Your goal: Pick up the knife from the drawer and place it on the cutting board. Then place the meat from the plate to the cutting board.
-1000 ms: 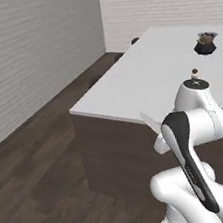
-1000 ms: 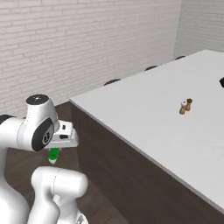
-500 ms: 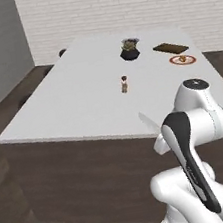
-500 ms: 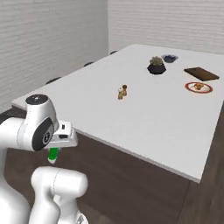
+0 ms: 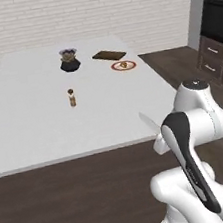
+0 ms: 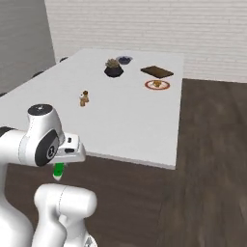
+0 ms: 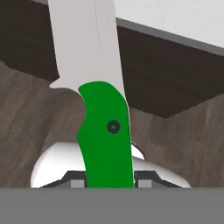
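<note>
The claw (image 7: 109, 181) pinches the knife (image 7: 107, 140), far from the board (image 5: 109, 55) at the tabletop's (image 5: 45, 128) far edge. The meat (image 5: 124, 65) sits on its plate (image 5: 115, 68), so both moves are left.

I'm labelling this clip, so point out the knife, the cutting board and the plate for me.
knife (image 7: 106, 131): hand view, on the green handle.
cutting board (image 6: 157, 72): right base view, middle of the dark board's top face.
plate (image 6: 164, 86): right base view, on the red-orange rim beside the meat.
</note>
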